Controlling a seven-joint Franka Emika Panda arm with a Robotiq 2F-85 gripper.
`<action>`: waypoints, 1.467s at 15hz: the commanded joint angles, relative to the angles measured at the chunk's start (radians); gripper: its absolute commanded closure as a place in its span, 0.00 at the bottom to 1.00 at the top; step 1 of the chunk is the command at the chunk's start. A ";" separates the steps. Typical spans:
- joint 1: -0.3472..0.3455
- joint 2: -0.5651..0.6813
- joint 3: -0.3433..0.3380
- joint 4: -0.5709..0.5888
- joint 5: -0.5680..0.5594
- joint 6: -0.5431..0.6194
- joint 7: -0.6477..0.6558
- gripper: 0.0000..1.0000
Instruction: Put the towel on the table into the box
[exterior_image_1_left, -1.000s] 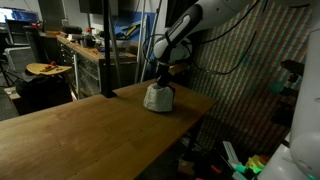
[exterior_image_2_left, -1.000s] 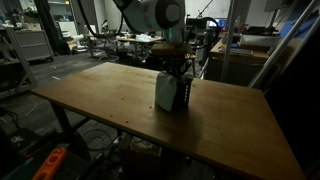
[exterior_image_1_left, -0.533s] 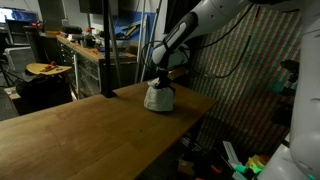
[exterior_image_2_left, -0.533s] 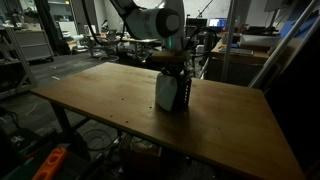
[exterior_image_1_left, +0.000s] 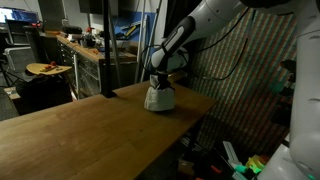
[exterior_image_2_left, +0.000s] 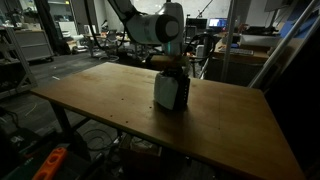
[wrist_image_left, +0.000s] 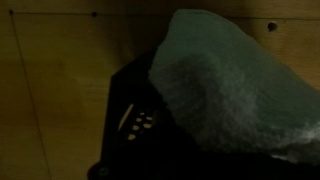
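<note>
Since the towel hangs over the side of the box close to the right edge of the table, all the open wood is lower left. Wrist view's super dark: towel fills the upper right, and the box barely peeks out lower left.

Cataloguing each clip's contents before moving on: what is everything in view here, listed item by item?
towel: one, light grey-white, draped over the side of the box
box: one, black, on the table against the towel
table: one, light brown wood, foreground
workbench: one, cluttered, background
round object: one, orange-brown, by the workbench
arm: one, white and black, reaching down over the towel
fingers: dark, shut on the towel's top
</note>
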 joint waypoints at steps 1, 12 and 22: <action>-0.016 0.010 0.020 -0.001 0.025 -0.004 -0.030 0.97; -0.004 -0.056 0.006 -0.015 0.013 -0.025 0.009 0.98; 0.020 -0.175 -0.007 -0.022 -0.008 -0.071 0.070 0.97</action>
